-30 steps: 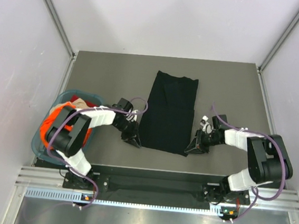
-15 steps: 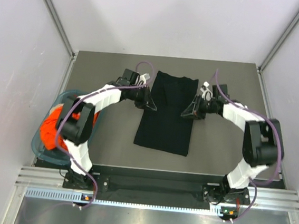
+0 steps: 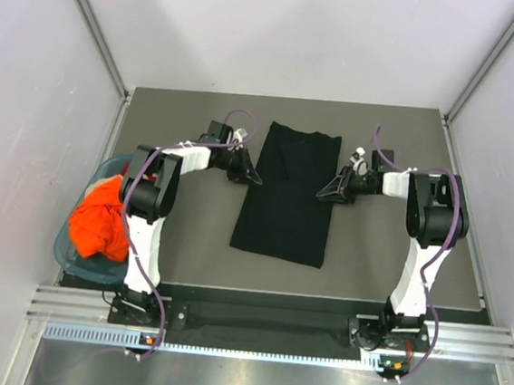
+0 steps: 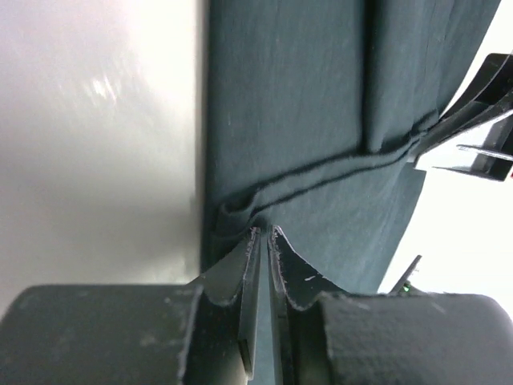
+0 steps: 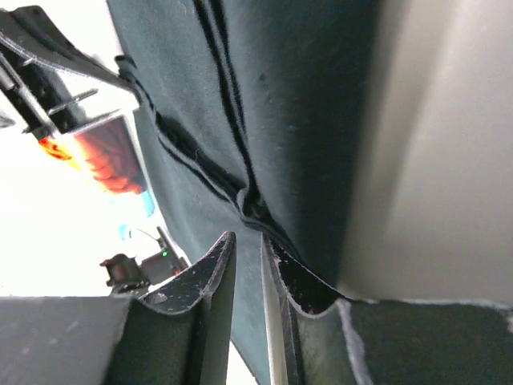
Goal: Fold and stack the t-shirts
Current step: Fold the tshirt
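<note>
Reading the top view left to right: teal basket (image 3: 62, 251) sits at the left edge of the worktop (image 3: 189, 241), with the orange t-shirt (image 3: 99, 221) bunched inside it. Left gripper (image 3: 248, 175) is at the left long edge of the black t-shirt (image 3: 287, 209), in the upper half of the strip. Left wrist view: jaws narrow, just a slit, tips just by a puckered fold of the black cloth edge. Black t-shirt lies flat mid-frame, folded into a long narrow strip running top to bottom, well apart from the basket. Right gripper (image 3: 328, 192) is at the opposite long edge, roughly level with the left one. Right wrist view: jaws narrow too, cloth creases converging into the tips.
</note>
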You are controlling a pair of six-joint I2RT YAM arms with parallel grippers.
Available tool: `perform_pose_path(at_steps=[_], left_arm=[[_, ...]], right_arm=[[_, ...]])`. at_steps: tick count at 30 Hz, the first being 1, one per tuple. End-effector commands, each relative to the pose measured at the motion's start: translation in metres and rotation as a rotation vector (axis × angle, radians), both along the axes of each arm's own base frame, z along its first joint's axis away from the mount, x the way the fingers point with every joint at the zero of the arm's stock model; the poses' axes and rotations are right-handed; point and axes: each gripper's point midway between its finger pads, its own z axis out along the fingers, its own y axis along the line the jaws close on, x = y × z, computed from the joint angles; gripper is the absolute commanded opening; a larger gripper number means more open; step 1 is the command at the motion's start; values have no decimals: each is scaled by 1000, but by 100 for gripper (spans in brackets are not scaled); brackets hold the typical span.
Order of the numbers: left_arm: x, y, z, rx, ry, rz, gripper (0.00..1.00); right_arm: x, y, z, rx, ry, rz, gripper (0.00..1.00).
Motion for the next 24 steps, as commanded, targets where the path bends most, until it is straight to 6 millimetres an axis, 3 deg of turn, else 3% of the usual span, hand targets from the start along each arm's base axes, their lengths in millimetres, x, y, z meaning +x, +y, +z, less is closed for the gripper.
perform_pose_path(at_steps=[1, 2, 3, 6, 7, 8, 9, 10, 12, 13, 15, 17, 20, 21, 22, 24], left_arm=[[20, 18, -15, 112, -60, 13, 14], [14, 23, -16, 142, -43, 4, 14], [11, 28, -17, 170, -40, 10, 14], [-1, 47, -2, 265, -42, 43, 16], [0, 52, 19, 288, -95, 58, 20], [-7, 56, 27, 305, -102, 63, 22], [-15, 61, 32, 321, -104, 68, 24], [-17, 66, 57, 328, -160, 81, 29], [-35, 76, 65, 360, -165, 91, 34], [-43, 79, 85, 352, -209, 100, 40], [-69, 86, 82, 360, -183, 96, 45], [-91, 90, 93, 347, -187, 92, 48], [-129, 95, 83, 333, -136, 68, 49], [-145, 98, 70, 336, -96, 61, 49], [-153, 97, 72, 317, -94, 61, 49], [-173, 96, 61, 285, -52, 59, 49]], right_arm=[[30, -35, -13, -105, -88, -43, 22], [25, -38, -15, -127, -64, -32, 23], [35, -54, -9, -161, -83, -66, 26], [36, -71, 7, -282, -87, -64, 31], [36, -75, 13, -311, -100, -58, 33], [40, -82, 21, -355, -117, -71, 37], [31, -85, 35, -378, -105, -71, 40], [29, -87, 43, -399, -117, -72, 42], [22, -98, 67, -477, -158, -85, 48], [8, -102, 69, -510, -130, -73, 50], [-11, -106, 84, -559, -143, -81, 56], [-36, -87, 88, -571, -137, -25, 58], [-71, -87, 93, -649, -119, -60, 76], [-86, -85, 94, -681, -130, -68, 92], [-93, -83, 96, -686, -128, -81, 99], [-115, -74, 93, -650, -108, -107, 100]])
